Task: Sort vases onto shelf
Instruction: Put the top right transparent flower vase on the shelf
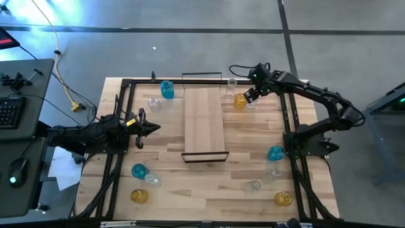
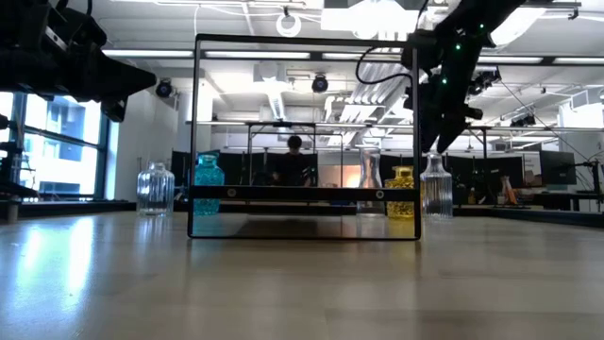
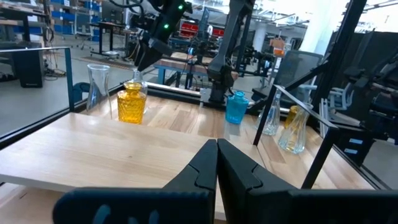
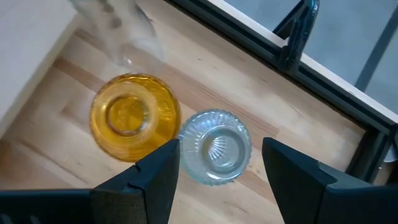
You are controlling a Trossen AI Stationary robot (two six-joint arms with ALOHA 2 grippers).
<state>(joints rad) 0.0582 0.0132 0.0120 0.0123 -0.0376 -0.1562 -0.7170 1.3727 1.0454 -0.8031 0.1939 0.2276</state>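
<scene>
The shelf (image 1: 204,123), a light-wood board in a black frame, lies mid-table. Just off its far right corner stand an amber vase (image 4: 134,117) and a ribbed clear vase (image 4: 216,146), bases on the tabletop, with a taller clear vase (image 1: 231,82) behind them. My right gripper (image 4: 221,152) hangs open above the ribbed clear vase, pointing steeply down, one finger on either side of it and clear of it. In the low view the gripper (image 2: 442,142) ends just over that vase's neck (image 2: 435,162). My left gripper (image 1: 152,128) waits shut at the table's left, level, pointing at the shelf.
A teal vase (image 1: 167,89) and a clear one (image 1: 154,103) stand far left. Teal (image 1: 138,170), clear (image 1: 152,180) and amber (image 1: 139,196) vases stand near left. Teal (image 1: 275,152), clear (image 1: 253,185) and amber (image 1: 283,198) vases stand near right. The black table frame (image 1: 288,117) runs beside the right arm.
</scene>
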